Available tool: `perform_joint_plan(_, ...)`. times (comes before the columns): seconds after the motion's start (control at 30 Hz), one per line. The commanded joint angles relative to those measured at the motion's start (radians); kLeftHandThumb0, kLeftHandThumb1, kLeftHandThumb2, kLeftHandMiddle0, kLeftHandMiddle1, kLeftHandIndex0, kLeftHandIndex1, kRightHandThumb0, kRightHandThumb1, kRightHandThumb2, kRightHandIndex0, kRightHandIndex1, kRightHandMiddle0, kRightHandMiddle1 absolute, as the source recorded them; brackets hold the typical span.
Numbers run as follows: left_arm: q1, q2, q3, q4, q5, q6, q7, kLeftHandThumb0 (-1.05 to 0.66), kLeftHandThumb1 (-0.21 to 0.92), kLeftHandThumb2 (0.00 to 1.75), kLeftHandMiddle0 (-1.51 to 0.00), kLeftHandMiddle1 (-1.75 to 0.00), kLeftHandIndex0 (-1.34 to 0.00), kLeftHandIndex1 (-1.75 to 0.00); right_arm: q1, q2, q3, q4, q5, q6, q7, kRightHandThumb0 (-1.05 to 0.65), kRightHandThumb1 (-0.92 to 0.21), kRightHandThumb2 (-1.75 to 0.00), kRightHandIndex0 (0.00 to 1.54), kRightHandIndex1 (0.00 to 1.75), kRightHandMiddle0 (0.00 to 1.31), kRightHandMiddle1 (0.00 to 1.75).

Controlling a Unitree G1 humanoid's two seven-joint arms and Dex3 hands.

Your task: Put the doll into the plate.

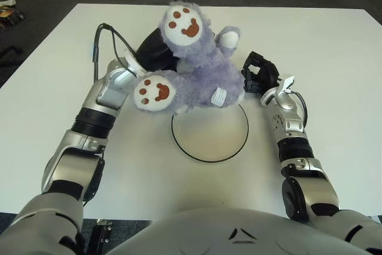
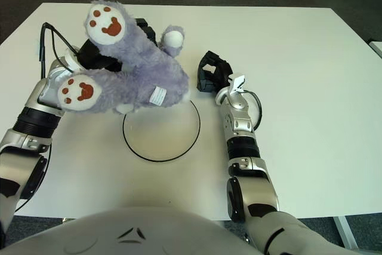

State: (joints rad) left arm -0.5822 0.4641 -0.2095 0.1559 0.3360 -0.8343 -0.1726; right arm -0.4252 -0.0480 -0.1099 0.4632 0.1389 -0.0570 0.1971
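On the white table [image 1: 334, 46], a purple doll [image 1: 191, 76] is held aloft in the closed left robot hand [image 1: 156, 52] above the plate's [image 1: 210, 147] far rim, the right robot hand [image 1: 258, 73] shown curled and empty beside it.

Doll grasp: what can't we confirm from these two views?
- Left hand fingers: hidden behind the doll in both views; the contact itself is unseen.
- Plate far rim: covered by the doll in both views.
- Doll-to-plate clearance: both views look down, so touching or not can't be told.
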Motion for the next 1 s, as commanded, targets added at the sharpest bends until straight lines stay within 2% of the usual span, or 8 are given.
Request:
perform_joint_plan(0.0,0.014,0.011,0.011,-0.027,0.003,0.004,-0.021,-0.01,0.12,1.47,-0.68,-1.74,-0.70,-1.55,0.053,0.013,0.002,0.048,0.003,0.055,-0.015,-0.50,-0.26,-1.39,1.18,1.75,0.66,1.75)
perform_joint_plan(0.07,0.027,0.016,0.011,-0.046,0.010,0.012,-0.031,-0.01,0.17,1.46,-0.62,-1.75,-0.63,-1.66,0.052,0.014,0.004,0.048,0.001,0.053,-0.017,-0.51,-0.25,-1.40,1.20,1.75,0.67,1.75)
perform_joint_plan(0.2,0.039,0.019,0.013,-0.064,0.015,0.015,-0.042,-0.01,0.19,1.45,-0.59,-1.75,-0.59,-1.71,0.051,0.014,0.007,0.048,0.001,0.050,-0.015,-0.51,-0.25,-1.40,1.21,1.75,0.67,1.75)
perform_joint_plan(0.7,0.060,0.035,-0.007,-0.087,-0.084,-0.009,-0.154,0.00,0.31,1.32,-0.50,-1.75,-0.50,-1.73,0.050,0.013,0.009,0.049,0.003,0.048,-0.005,-0.51,-0.24,-1.41,1.19,1.75,0.68,1.75)
perform_joint_plan(0.83,0.063,0.031,-0.007,-0.083,-0.090,-0.018,-0.166,-0.01,0.34,1.18,-0.55,-1.75,-0.65,-1.37,0.047,0.012,0.010,0.052,0.003,0.050,-0.003,-0.51,-0.23,-1.42,1.19,1.75,0.68,1.75)
perform_joint_plan(0.97,0.081,0.023,-0.003,-0.087,-0.094,-0.028,-0.164,-0.01,0.37,1.12,-0.55,-1.75,-0.66,-1.30,0.035,0.011,0.008,0.070,0.005,0.054,-0.001,-0.52,-0.23,-1.42,1.20,1.75,0.69,1.75)
